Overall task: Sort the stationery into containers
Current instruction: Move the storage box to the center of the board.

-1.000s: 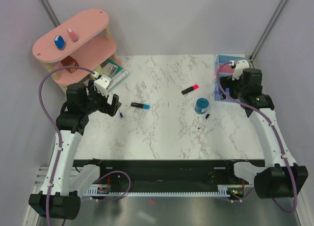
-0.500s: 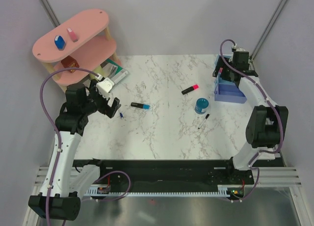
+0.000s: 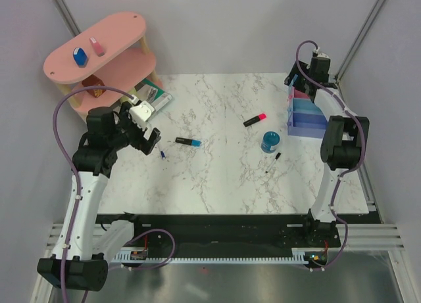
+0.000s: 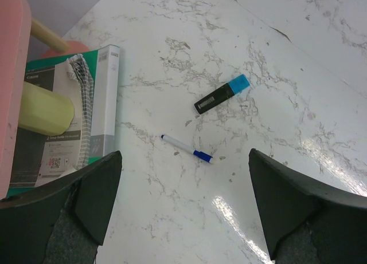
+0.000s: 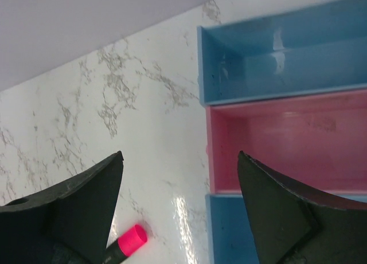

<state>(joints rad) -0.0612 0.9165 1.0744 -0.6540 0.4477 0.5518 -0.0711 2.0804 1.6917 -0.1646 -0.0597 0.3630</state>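
A black marker with a blue cap lies left of centre. A small blue-and-white pen lies just beyond the fingertips of my open, empty left gripper. A pink-capped marker, a teal pot and a thin black pen lie right of centre. My right gripper hangs open and empty over the left ends of the containers: light blue bin, pink bin, blue bin. Blue and pink erasers rest on the shelf top.
A pink oval tiered shelf stands at the back left with a small orange object on a lower tier. A green-edged book lies at its foot, beside a yellow post. Grey walls close the back and sides.
My right arm has swung from the near side of the bins out to their far end, and its jaws have narrowed slightly. The left gripper has edged up a little.
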